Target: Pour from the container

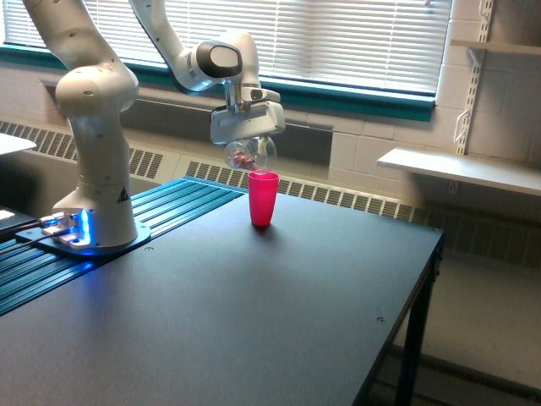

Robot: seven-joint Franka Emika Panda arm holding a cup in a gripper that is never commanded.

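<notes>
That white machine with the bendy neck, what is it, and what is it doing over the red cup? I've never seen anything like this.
It is a robot arm: a chain of white jointed segments bolted to a base at the table's edge, on the exterior view's left. The picture comes from a camera standing off the arm, looking across the dark table.

At the arm's end is its gripper, a two-fingered clamp. It holds a small clear container, tipped on its side, with reddish-pink bits showing through. Directly below, nearly touching it, a red cup stands upright on the table. The arm looks set to tip those bits into the red cup; I see nothing falling yet.

Behind are a window with blinds and wall shelves.
</notes>
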